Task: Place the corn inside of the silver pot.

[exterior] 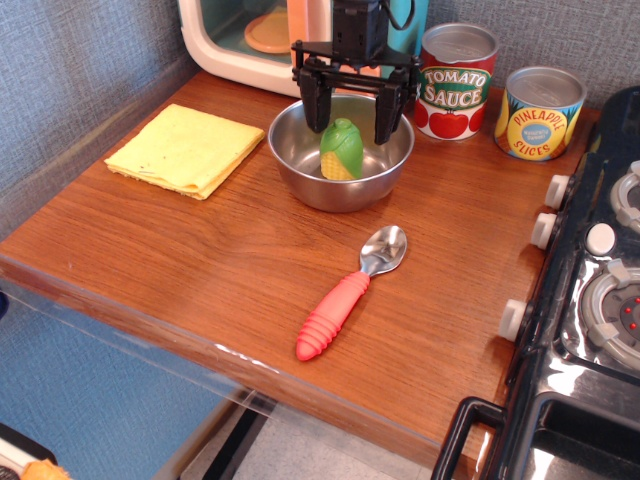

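Note:
The corn point(341, 150), green husk with yellow kernels at its base, stands upright inside the silver pot point(300, 175) at the back middle of the wooden counter. My black gripper point(349, 120) hangs over the pot with its fingers point(313, 110) spread wide on either side of the corn. It is open and does not touch the corn.
A folded yellow cloth point(186, 148) lies left of the pot. A spoon with a red handle point(349, 293) lies in front of it. A tomato sauce can point(456, 80) and a pineapple can point(539, 111) stand at the back right. A toy microwave point(250, 35) is behind. A toy stove point(592, 300) fills the right edge.

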You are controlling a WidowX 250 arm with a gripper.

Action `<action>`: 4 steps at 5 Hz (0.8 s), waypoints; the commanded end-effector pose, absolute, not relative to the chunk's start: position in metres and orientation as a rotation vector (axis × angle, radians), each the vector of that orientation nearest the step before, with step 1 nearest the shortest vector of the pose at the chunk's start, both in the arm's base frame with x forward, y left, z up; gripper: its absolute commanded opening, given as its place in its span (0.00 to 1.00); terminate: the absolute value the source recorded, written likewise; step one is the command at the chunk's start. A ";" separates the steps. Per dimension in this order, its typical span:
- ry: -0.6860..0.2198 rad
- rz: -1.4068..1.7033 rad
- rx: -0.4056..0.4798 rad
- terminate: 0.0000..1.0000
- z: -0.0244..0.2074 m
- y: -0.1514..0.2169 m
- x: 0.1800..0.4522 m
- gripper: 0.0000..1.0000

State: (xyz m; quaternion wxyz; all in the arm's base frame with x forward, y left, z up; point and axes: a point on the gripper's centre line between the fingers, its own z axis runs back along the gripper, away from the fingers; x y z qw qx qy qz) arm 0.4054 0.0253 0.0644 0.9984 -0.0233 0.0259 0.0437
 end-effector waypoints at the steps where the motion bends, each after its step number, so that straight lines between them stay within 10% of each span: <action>1: -0.066 0.022 -0.082 0.00 0.118 0.020 0.405 1.00; 4: -0.158 -0.033 0.017 0.00 0.144 0.028 0.391 1.00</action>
